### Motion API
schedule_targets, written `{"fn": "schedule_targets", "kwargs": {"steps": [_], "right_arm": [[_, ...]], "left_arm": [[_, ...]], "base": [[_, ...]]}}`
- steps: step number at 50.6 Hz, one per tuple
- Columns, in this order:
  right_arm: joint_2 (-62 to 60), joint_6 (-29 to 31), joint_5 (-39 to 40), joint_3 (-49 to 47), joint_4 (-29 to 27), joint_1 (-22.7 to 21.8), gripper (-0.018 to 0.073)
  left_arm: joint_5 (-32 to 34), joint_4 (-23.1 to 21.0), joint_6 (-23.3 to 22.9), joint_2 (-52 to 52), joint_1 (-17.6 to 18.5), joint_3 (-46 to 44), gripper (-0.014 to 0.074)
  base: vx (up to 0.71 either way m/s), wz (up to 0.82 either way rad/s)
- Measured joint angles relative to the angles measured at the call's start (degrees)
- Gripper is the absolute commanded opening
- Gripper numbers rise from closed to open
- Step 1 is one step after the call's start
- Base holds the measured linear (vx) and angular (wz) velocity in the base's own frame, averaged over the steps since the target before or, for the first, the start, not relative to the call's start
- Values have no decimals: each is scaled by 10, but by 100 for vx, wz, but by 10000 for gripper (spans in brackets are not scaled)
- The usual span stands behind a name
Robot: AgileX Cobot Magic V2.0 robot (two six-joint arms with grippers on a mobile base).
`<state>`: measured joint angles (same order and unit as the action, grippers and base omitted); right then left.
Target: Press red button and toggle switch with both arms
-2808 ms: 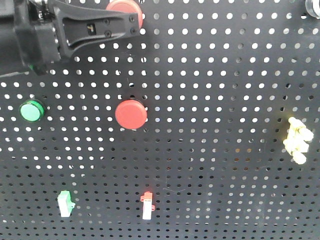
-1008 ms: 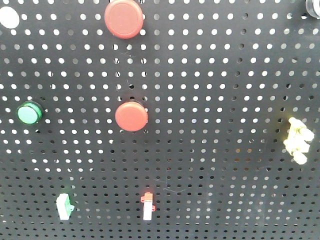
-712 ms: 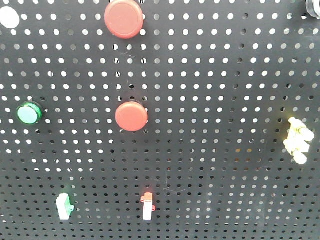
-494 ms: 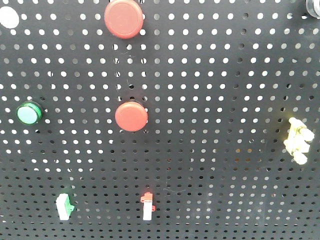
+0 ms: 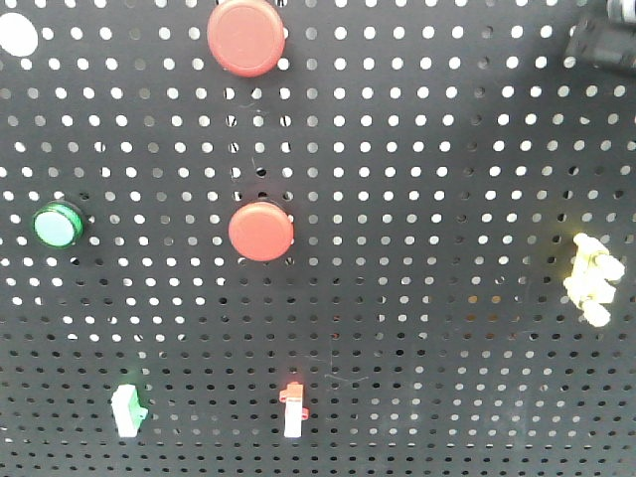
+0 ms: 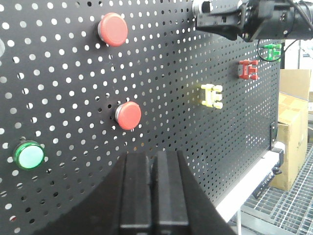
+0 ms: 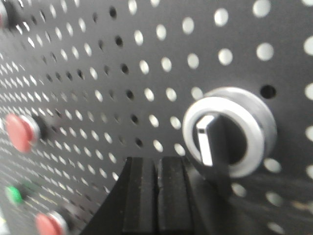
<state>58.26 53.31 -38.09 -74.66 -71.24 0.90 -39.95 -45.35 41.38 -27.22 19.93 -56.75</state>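
Note:
The large red button (image 5: 246, 38) sits at the top of the black pegboard (image 5: 427, 199); it also shows in the left wrist view (image 6: 113, 29). My left gripper (image 6: 156, 156) is shut and empty, held back from the board below the smaller red button (image 6: 129, 115). My right gripper (image 7: 157, 162) is shut and empty, close to the board, just left of and below a black knob switch in a silver ring (image 7: 229, 131). The right gripper shows as a dark shape at the front view's top right corner (image 5: 599, 40), and hides the switch there.
A smaller red button (image 5: 261, 232) and a green button (image 5: 57, 227) sit mid-board. A green rocker switch (image 5: 129, 409) and a red one (image 5: 292, 407) sit low. A yellow part (image 5: 593, 278) is at the right. Cardboard boxes (image 6: 293, 127) stand beyond the board's edge.
The left gripper, which was over the large red button 2.8 s ago, has left the front view. The right gripper has just entered at the top right corner, covering the silver switch.

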Motion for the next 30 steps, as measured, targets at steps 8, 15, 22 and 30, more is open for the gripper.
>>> {"fn": "schedule_targets", "kwargs": {"steps": [8,15,22,30], "right_arm": [[-7,-6,12,0,28,0,-3],[-12,-13,21,0,48,1,-3],[-18,-19,27,0,67,3,-3],[-22,-35,35,0,100,3,-3]], "left_arm": [[0,0,-1,0,0,0,2],[-1,0,-1,0,0,0,2],[-2,0,-1,0,0,0,2],[-2,1,-1,0,0,0,2]], "base": [[0,0],[0,0],[0,0],[0,0]]}}
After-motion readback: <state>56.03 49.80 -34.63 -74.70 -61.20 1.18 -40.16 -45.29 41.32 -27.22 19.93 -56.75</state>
